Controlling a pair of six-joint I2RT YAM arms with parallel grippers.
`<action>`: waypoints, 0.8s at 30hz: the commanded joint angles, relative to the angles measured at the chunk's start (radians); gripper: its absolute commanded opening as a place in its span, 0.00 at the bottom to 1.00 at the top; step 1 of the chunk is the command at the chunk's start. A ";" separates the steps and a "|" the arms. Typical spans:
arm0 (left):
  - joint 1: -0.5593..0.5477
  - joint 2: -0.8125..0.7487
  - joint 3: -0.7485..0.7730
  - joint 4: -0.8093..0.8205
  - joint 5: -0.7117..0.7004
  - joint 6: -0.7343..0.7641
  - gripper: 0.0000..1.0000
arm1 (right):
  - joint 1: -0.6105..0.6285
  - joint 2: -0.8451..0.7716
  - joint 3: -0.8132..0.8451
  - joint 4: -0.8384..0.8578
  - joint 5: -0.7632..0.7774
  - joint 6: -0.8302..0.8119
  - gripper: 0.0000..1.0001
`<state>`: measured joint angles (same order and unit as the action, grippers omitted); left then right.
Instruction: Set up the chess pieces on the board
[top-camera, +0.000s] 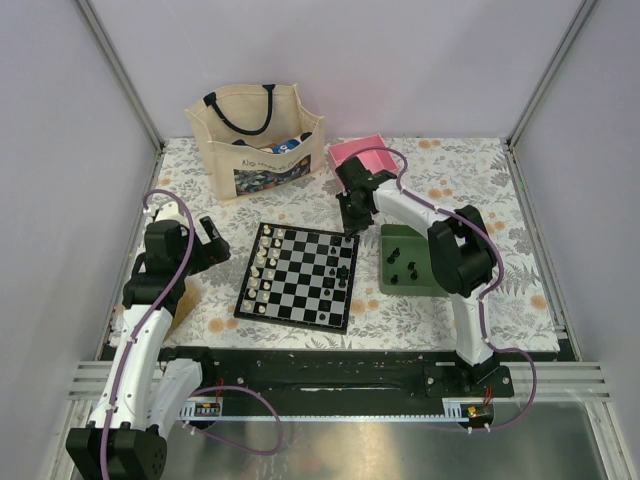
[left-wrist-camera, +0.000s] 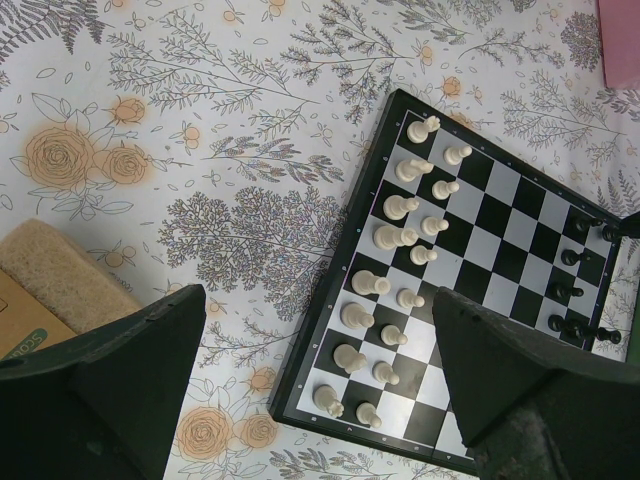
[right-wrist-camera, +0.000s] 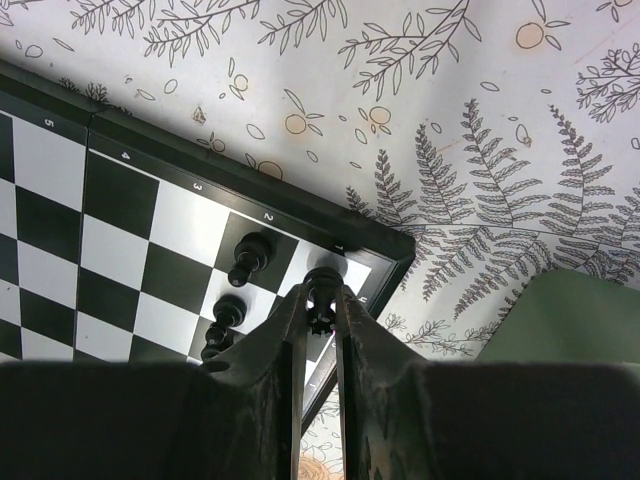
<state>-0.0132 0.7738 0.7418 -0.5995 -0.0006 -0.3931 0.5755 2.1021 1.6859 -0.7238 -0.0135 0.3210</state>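
The board (top-camera: 300, 283) lies mid-table, with cream-white chessmen (top-camera: 262, 265) in two rows along its left side. A few black chess pieces (top-camera: 341, 270) stand near its right edge, and others (top-camera: 395, 252) wait in the green tray (top-camera: 428, 245). My right gripper (top-camera: 350, 215) hangs over the board's far right corner. In the right wrist view it (right-wrist-camera: 320, 300) is shut on a black chess piece (right-wrist-camera: 322, 318) with a notched crown, over the corner square beside two standing black pieces (right-wrist-camera: 247, 258). My left gripper (left-wrist-camera: 320, 298) is open and holds nothing, just left of the board (left-wrist-camera: 500, 200).
A beige tote bag (top-camera: 258, 140) stands at the back, with a pink item (top-camera: 358, 152) to its right. A tan sponge-like block (left-wrist-camera: 60, 275) lies near my left gripper. The green tray's corner (right-wrist-camera: 570, 320) is close to the right of the board.
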 joint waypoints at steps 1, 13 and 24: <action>-0.002 -0.005 0.018 0.029 -0.012 -0.003 0.99 | 0.017 -0.004 0.024 0.003 -0.013 -0.008 0.22; -0.002 -0.005 0.016 0.030 -0.012 -0.003 0.99 | 0.018 0.015 0.026 -0.003 -0.006 -0.011 0.23; -0.001 -0.007 0.016 0.029 -0.012 -0.004 0.99 | 0.020 -0.007 0.027 -0.002 -0.011 -0.028 0.39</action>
<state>-0.0132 0.7738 0.7418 -0.5995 -0.0006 -0.3931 0.5823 2.1128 1.6859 -0.7284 -0.0177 0.3103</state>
